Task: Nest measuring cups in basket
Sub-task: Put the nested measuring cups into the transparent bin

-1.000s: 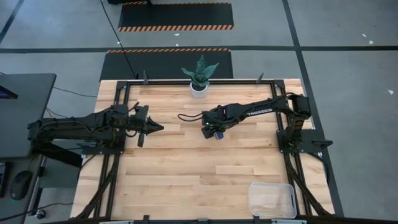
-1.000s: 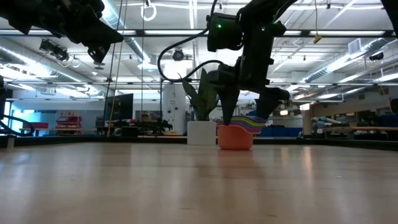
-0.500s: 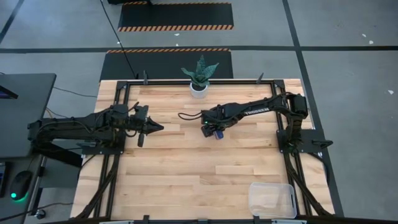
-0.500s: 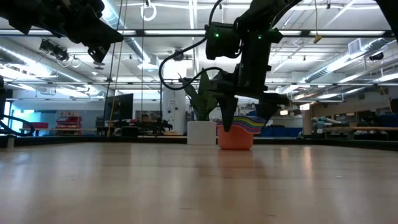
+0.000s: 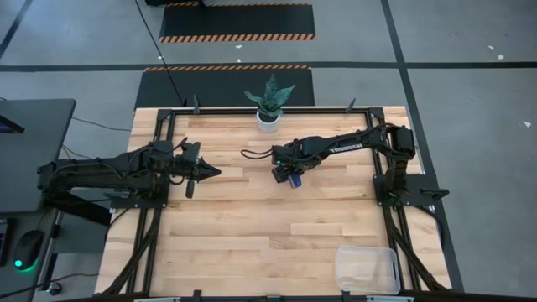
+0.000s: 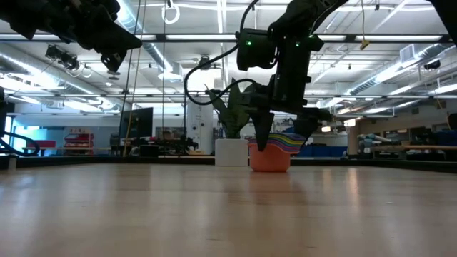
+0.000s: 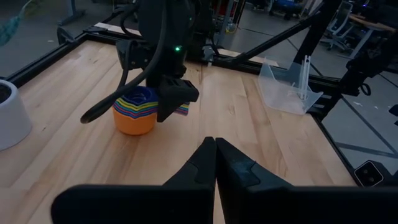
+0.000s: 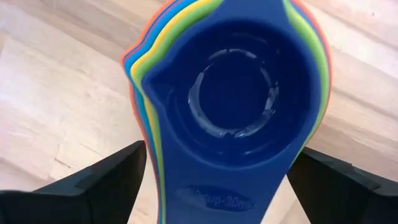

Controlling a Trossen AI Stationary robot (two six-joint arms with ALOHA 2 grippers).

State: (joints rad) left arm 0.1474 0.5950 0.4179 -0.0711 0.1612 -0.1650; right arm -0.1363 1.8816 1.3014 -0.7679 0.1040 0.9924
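Observation:
The measuring cups (image 6: 271, 153) sit nested in one stack, orange outermost and navy innermost (image 8: 236, 106), standing on the table near its far middle (image 5: 294, 181). My right gripper (image 6: 285, 139) is open and points down over the stack, one finger on each side of it (image 8: 221, 186); I cannot tell whether either finger touches. The clear basket (image 5: 367, 268) stands at the table's near right corner, far from the stack. My left gripper (image 5: 216, 173) is shut and hovers above the table's left half, its fingertips (image 7: 215, 146) pointing toward the stack (image 7: 137, 112).
A white plant pot (image 5: 268, 120) stands at the far edge, just behind the stack (image 6: 230, 152). A black metal frame runs round the tabletop. Bare wood lies between the stack and the basket (image 7: 289, 87).
My right gripper has come down a little over the stack, so its open fingers now reach lower on either side of it. The stack has stayed where it was.

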